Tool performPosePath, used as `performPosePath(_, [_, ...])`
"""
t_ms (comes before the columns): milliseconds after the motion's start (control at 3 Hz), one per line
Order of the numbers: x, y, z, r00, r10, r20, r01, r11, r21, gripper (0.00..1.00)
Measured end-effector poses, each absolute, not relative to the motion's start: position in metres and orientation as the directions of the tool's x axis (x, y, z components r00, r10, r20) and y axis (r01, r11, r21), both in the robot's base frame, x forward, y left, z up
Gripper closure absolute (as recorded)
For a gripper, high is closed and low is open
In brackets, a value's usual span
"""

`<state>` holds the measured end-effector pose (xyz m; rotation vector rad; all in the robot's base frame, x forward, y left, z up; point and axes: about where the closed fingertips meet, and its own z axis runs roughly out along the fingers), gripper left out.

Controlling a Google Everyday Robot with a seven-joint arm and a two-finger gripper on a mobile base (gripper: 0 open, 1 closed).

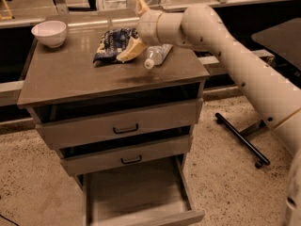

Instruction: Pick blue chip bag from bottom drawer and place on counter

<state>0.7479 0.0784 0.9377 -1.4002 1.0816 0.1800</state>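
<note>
My gripper (129, 28) hangs over the counter (70, 74), fingers spread, lower one raised clear of the blue chip bag (110, 44) lying there.
</note>
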Motion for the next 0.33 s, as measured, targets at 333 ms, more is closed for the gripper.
performPosePath(333, [0.7229, 0.0479, 0.975, 0.549, -0.507, -0.665, -0.64, 0.257, -0.724, 0.0])
